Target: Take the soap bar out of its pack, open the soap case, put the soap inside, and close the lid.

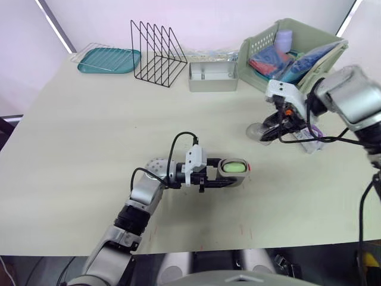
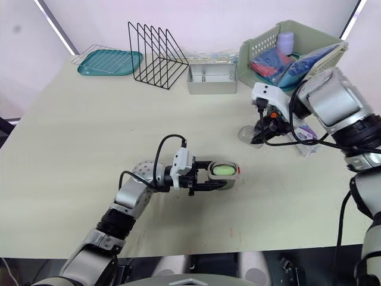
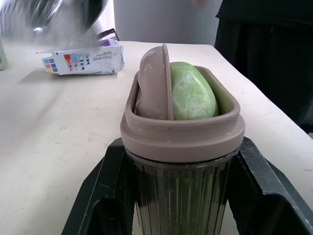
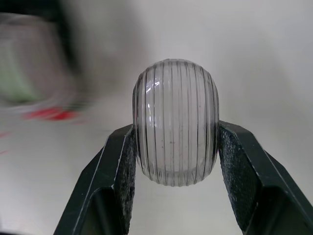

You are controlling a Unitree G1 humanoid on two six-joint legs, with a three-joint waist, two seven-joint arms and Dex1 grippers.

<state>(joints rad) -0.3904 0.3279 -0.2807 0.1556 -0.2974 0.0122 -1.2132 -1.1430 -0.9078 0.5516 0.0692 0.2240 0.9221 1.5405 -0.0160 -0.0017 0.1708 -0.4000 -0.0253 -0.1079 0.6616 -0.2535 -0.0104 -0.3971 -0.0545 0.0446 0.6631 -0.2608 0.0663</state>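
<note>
I read a pale cream table across both head views, evenly lit, with soft shadows. Behind its far edge stands a plain white wall. Two dark slanted strips cross the wall, one at each upper corner.

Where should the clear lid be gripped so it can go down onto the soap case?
Grip the lid across its shorter span, as the right gripper has it: one pad on each long ribbed side, coming from the domed top. Those sides run roughly parallel, so pads should seat flat, and the open rim is free to meet the case's collar around the soap.
</note>
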